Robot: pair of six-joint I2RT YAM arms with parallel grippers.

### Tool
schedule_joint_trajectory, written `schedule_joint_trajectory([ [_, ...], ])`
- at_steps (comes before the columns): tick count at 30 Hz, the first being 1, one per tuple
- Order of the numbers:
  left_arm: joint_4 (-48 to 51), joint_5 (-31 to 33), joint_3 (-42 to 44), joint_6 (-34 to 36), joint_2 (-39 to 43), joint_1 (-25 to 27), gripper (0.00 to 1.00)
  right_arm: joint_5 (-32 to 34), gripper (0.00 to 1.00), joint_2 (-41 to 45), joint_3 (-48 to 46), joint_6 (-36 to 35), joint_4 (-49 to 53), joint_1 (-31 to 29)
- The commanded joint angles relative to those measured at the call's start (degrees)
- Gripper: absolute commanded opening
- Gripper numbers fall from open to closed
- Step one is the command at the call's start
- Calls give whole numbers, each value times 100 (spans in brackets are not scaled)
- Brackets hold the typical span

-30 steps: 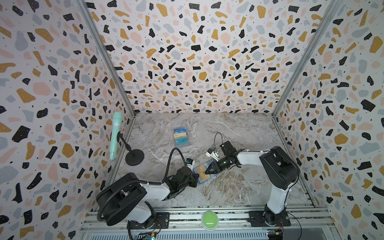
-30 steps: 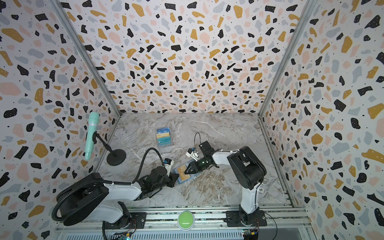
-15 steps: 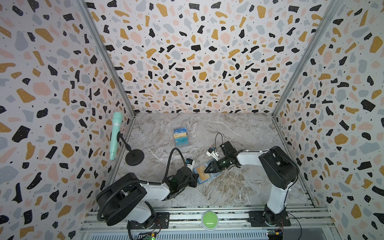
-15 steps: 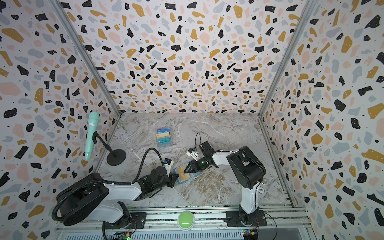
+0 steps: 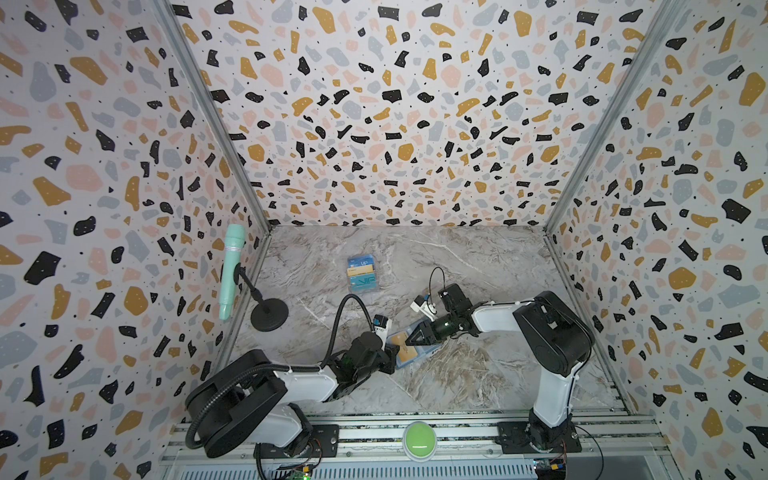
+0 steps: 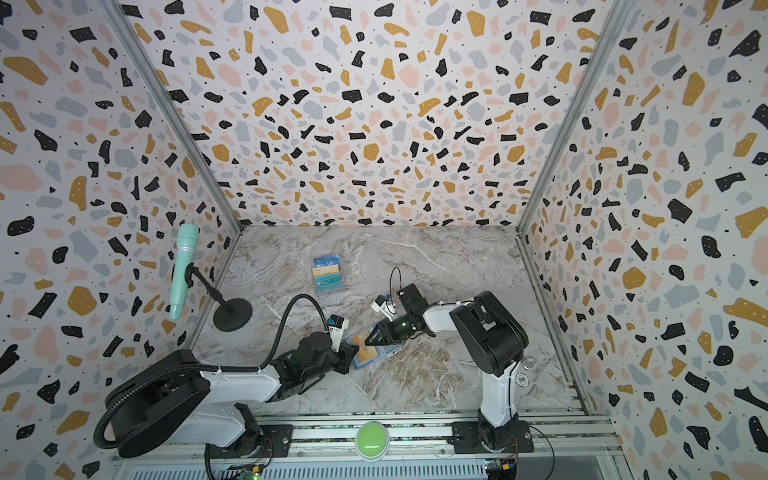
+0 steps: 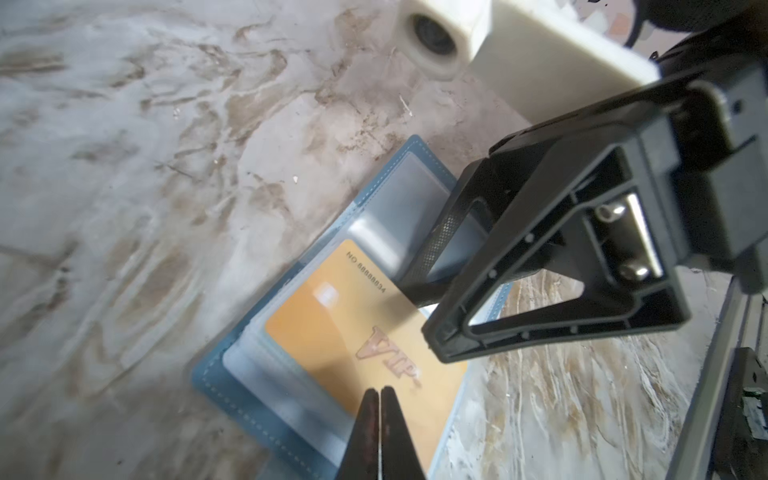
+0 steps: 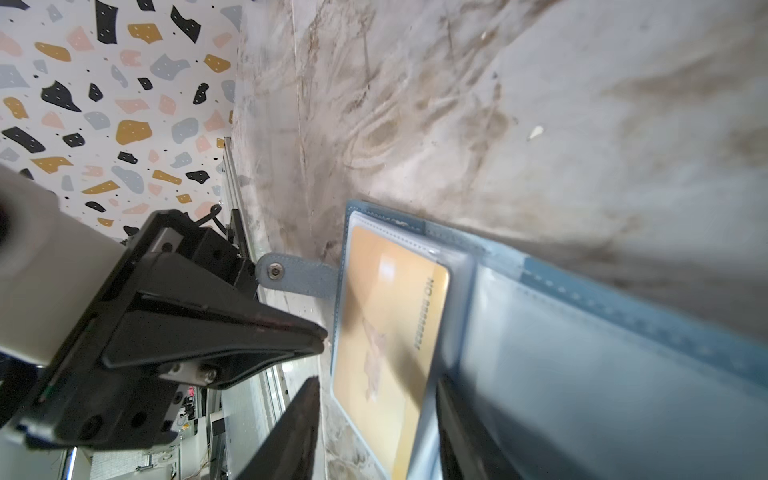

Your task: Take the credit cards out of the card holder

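Over the card holder (image 5: pixel 424 353) hangs the right hand (image 5: pixel 409 340), a rack (image 5: pixel 361 273) beyond

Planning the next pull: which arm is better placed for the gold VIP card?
Likely left: the left gripper, shut, sits at the edge of the gold VIP card; the right gripper stands open over the card holder.

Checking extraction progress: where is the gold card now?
The gold card sits in the open card holder, front middle of the table in both top views, between the left end effector and right end effector.
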State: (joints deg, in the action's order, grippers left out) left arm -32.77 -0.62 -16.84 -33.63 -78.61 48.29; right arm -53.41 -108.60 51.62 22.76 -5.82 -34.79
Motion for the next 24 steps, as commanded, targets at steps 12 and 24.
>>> schedule_joint_trajectory([
  [12,-361,93,110,-2,-476,22,3,-302,46,-179,-169,270,-257,-41],
  [24,-162,215,428,-91,-172,20,2,-78,46,-225,-64,103,35,75],
])
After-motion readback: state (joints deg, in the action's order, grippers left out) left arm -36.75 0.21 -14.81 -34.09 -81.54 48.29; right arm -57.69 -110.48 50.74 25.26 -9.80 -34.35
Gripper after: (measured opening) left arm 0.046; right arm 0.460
